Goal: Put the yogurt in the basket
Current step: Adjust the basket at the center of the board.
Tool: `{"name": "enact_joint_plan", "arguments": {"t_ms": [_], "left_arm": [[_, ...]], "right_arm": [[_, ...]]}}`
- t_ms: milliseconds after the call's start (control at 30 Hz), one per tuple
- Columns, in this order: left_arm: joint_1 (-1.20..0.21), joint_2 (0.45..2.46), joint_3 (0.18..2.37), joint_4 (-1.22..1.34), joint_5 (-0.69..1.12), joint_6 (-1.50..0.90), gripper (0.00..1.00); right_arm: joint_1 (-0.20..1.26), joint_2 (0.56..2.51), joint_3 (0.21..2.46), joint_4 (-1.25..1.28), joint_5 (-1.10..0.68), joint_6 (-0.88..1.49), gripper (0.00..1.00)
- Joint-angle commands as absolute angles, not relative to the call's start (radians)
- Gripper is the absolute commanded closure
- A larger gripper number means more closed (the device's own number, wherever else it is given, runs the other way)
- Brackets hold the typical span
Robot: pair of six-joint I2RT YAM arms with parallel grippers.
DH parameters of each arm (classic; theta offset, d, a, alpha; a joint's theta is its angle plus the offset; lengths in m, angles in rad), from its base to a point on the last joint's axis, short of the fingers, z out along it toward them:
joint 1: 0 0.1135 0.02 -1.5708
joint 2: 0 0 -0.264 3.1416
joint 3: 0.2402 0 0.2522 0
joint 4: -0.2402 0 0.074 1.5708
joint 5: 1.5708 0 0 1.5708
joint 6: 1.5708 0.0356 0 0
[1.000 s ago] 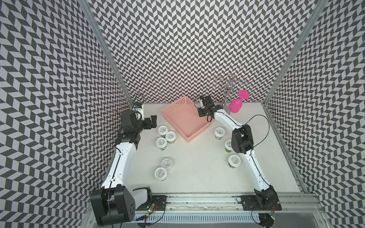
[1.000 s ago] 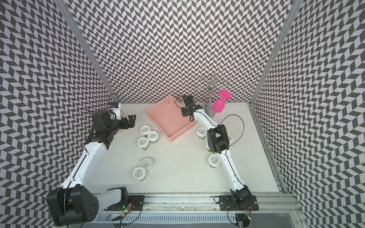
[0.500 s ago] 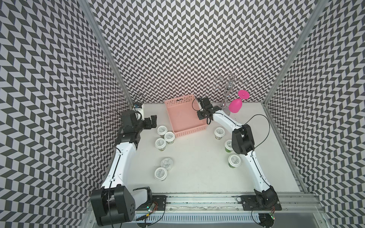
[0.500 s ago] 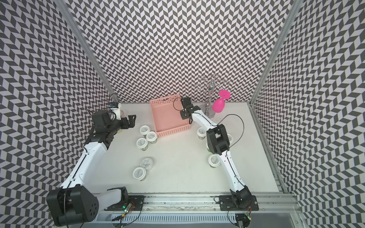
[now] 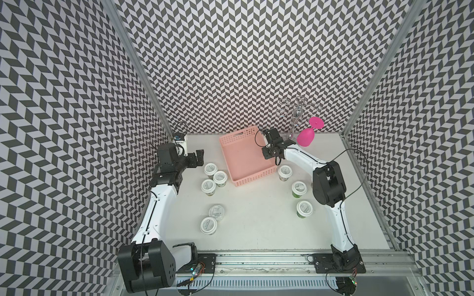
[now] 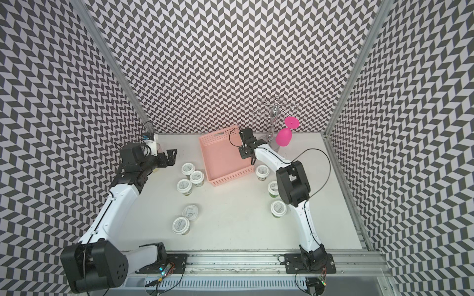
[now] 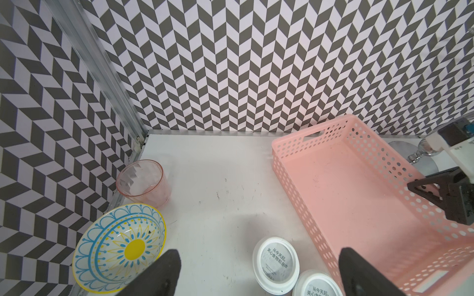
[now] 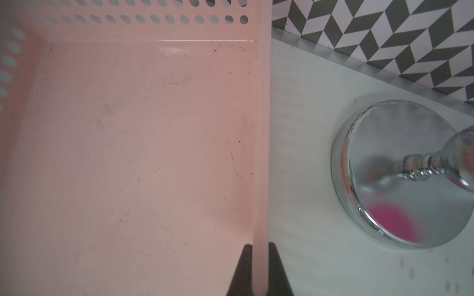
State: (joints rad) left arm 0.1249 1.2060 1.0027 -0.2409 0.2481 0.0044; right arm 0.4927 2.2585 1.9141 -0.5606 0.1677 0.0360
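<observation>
"What is the right gripper [image 8: 260, 271] doing?"

"It is pinching the side wall of the pink basket [image 5: 243, 159], shut tight on it."

"And the left gripper [image 5: 198, 158]?"

"It is hanging wide open, holding nothing. Three yogurt cups [image 5: 220, 177] are sitting on the table [image 5: 256, 217] just in front of its fingers, outside the basket. Other cups are standing near the right arm."

Right gripper [image 8: 259, 271] closed on basket [image 5: 252, 177] wall; basket swung, seemingly clockwise.
</observation>
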Motion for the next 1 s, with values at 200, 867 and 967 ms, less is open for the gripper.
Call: {"name": "enact_joint_plan", "arguments": {"t_ms": [200, 867, 967], "left_arm": [[0.130, 1.226, 1.031, -0.234, 0.269, -0.006, 0.00], [0.130, 1.237, 1.024, -0.221, 0.294, -0.012, 0.00], [0.130, 1.238, 1.020, -0.217, 0.301, -0.014, 0.00]], "right_arm": [[0.557, 2.070, 1.709, -0.543, 0.259, 0.147, 1.00], [0.641, 1.714, 1.246, -0.410, 0.275, 0.343, 1.00], [0.669, 1.670, 1.186, -0.396, 0.276, 0.390, 1.00]]}}
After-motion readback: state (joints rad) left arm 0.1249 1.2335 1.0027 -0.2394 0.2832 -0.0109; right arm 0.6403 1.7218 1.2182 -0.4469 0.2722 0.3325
